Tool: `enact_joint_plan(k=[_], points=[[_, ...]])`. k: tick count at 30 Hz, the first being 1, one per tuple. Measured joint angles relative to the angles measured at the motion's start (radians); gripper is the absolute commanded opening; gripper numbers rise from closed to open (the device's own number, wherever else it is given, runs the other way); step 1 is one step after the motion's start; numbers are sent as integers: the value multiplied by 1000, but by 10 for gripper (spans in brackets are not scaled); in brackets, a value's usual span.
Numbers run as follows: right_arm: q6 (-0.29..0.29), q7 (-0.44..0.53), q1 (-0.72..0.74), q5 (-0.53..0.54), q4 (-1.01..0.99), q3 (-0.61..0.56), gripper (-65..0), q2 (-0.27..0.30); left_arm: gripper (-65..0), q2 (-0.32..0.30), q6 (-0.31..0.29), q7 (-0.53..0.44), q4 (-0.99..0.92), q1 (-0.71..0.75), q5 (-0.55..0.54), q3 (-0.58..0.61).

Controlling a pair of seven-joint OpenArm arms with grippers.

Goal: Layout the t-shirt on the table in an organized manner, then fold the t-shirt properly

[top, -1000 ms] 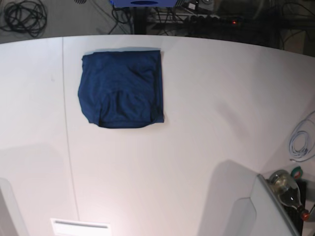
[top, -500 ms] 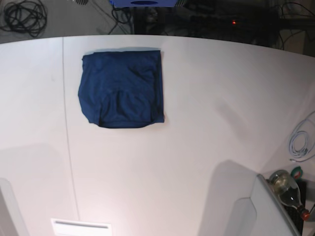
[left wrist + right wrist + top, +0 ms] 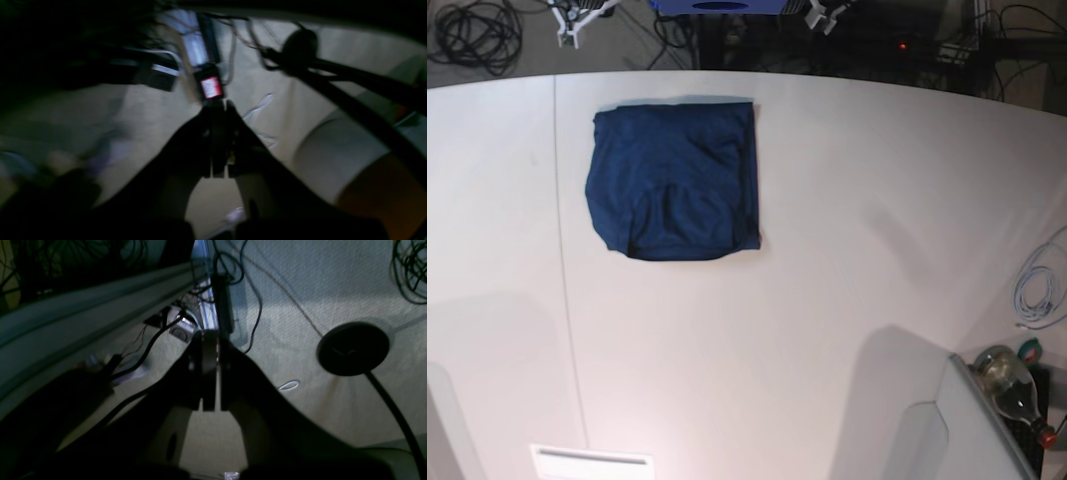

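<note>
Item: my left gripper (image 3: 218, 105), fingers pressed flat together with nothing between them, pointing at floor and clutter beyond the table's edge; that view is dim and blurred, and only a small red-and-white label (image 3: 210, 87) just past my fingertips reads clearly. Item: my right gripper (image 3: 209, 335), likewise closed tight and empty, aimed at pale carpet crossed by dark cables (image 3: 257, 311), with a round black base (image 3: 353, 348) off to one side. Item: the table (image 3: 847, 250), white, with a thin dark seam line (image 3: 567, 290) running front to back; at its near edge, a glass bottle (image 3: 1012, 390) lying beside a grey upright panel (image 3: 972, 430), contents not discernible, and a coil of pale cable (image 3: 1037, 285) a little farther back. Item: the t-shirt (image 3: 675, 180), dark navy, folded into a compact, roughly square packet, lying flat just beside the seam line toward the far edge, well apart from both my grippers. Item: farthest, past the table, a tangle of black cords (image 3: 475, 32) on the floor.
</note>
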Motion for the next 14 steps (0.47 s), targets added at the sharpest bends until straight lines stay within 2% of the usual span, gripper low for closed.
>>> enact_joint_plan(k=[7, 11, 14], points=[[0, -2, 30, 0, 3, 0, -636, -12, -650, 7, 2, -1, -13, -7, 270, -3], [0, 4, 65, 0, 6, 0, -635, -10, -650, 7, 0, -1, -13, -15, 323, -5], [0, 3, 76, 0, 7, 0, -635, -10, -650, 6, 4, -5, -12, -35, 322, -5]])
